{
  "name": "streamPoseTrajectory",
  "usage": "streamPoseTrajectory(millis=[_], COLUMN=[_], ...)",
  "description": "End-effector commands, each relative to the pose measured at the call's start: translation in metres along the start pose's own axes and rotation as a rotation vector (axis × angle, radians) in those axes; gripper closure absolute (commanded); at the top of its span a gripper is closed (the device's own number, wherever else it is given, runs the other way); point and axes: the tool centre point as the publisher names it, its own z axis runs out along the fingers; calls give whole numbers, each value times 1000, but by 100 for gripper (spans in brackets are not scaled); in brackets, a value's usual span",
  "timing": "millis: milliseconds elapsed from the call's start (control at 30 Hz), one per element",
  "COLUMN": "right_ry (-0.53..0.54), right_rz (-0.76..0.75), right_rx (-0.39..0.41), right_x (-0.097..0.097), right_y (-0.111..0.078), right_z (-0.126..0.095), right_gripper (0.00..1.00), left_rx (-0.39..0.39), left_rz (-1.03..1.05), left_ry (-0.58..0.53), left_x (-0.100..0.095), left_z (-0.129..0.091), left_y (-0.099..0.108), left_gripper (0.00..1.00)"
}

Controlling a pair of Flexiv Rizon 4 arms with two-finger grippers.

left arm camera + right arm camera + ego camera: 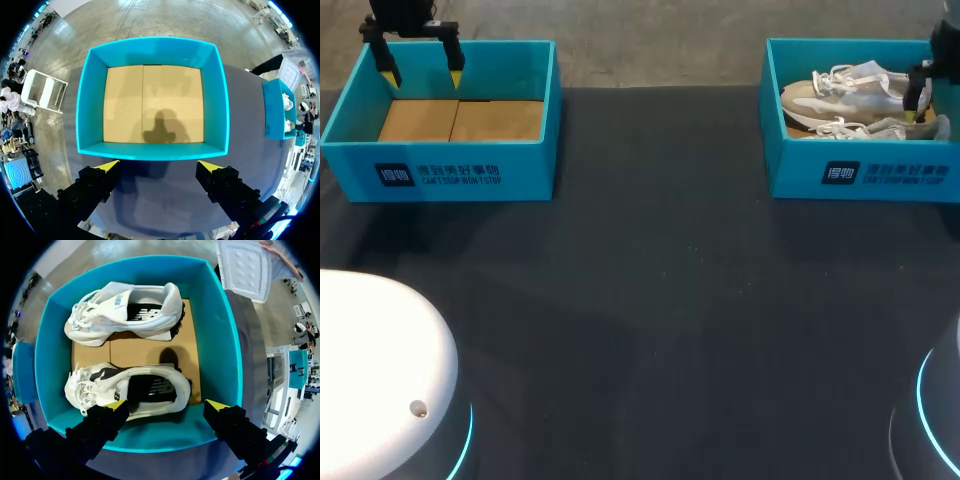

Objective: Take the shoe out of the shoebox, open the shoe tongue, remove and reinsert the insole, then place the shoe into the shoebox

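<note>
Dark, matte and faintly speckled, the table (650, 300) runs flat between two teal boxes set well apart at its far side. The right gripper (166, 405) hangs with its black, blocky fingers spread wide and nothing between the yellow wedge tips, above the near wall of the right shoebox (220, 340). Just ahead of it lies the near shoe (130, 387), a soft cream-and-white trainer with loose white laces and a dark insole showing in its mouth. Beyond it, across a strip of tan cardboard floor, the far shoe (125, 312) lies the same way round, toe toward the same wall. From the head view this gripper is half cut off at the edge (only one finger can be made out). The left gripper (159, 165) is likewise parted and holding nothing, poised over the near wall of the left box (150, 50), whose smooth glossy walls frame two cardboard flaps meeting at a seam, with the gripper's own shadow cast on them. At the table's near corners, a rounded white housing (380, 380) and a thin cyan light ring (923, 390) are only partly in view.
</note>
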Motion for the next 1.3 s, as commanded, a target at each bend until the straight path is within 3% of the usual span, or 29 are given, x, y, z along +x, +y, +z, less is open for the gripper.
streamPoseTrajectory(millis=[33, 600, 967, 1300], right_ry=[10, 25, 30, 28], right_rz=[1, 3, 7, 4], right_rx=[-1, 29, 53, 82], right_x=[-2, -7, -12, -11], right_y=[2, 7, 11, 13], right_z=[10, 37, 50, 63], right_gripper=[2, 23, 27, 40], left_rx=[0, 0, 0, 0], left_rz=[0, 0, 0, 0], left_ry=[-1, -1, -1, -1], left_x=[0, 0, 0, 0], left_z=[0, 0, 0, 0], left_y=[0, 0, 0, 0], left_gripper=[0, 0, 0, 0])
